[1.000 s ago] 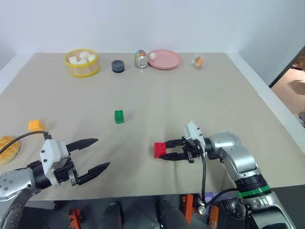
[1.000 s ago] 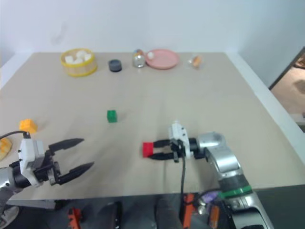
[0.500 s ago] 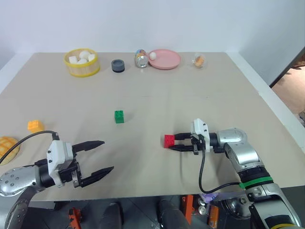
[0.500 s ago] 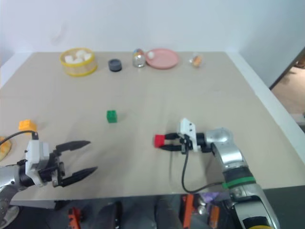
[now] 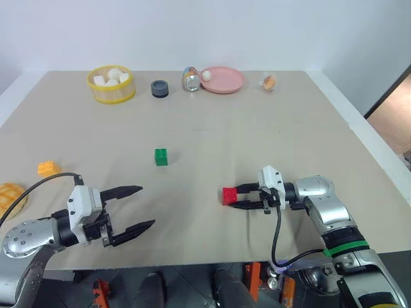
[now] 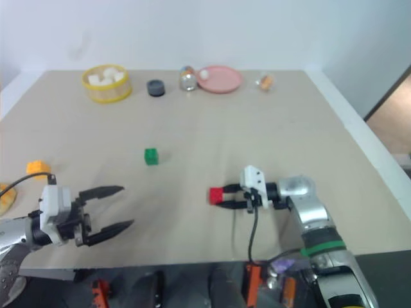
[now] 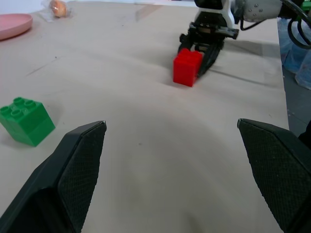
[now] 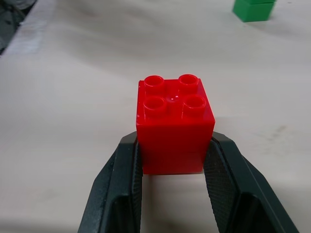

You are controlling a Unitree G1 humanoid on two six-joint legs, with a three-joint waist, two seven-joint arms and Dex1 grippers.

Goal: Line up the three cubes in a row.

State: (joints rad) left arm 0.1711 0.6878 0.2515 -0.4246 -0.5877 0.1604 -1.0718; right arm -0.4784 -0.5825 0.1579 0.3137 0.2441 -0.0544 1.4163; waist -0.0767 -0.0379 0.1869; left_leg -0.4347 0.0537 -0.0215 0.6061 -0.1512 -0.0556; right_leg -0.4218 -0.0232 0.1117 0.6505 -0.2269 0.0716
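Along the table's [image 5: 308, 128] far edge I see one yellow basket [image 5: 110, 84] holding white chunks and one pink plate [image 5: 222, 79] with a pale ball. Three cubes: red cube [image 5: 228, 196] pinched in my right gripper [image 5: 239, 196] near the front edge, green cube [image 5: 160, 156] mid-table, orange cube [image 5: 47, 169] by the left edge. My left gripper [image 5: 136, 207] gapes wide, holding nothing.

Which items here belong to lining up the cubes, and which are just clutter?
Job:
red cube, clamped in right pincer
green cube
orange-yellow cube

Clutter:
yellow basket of white chunks
pink plate
dark round cap
checkered bun
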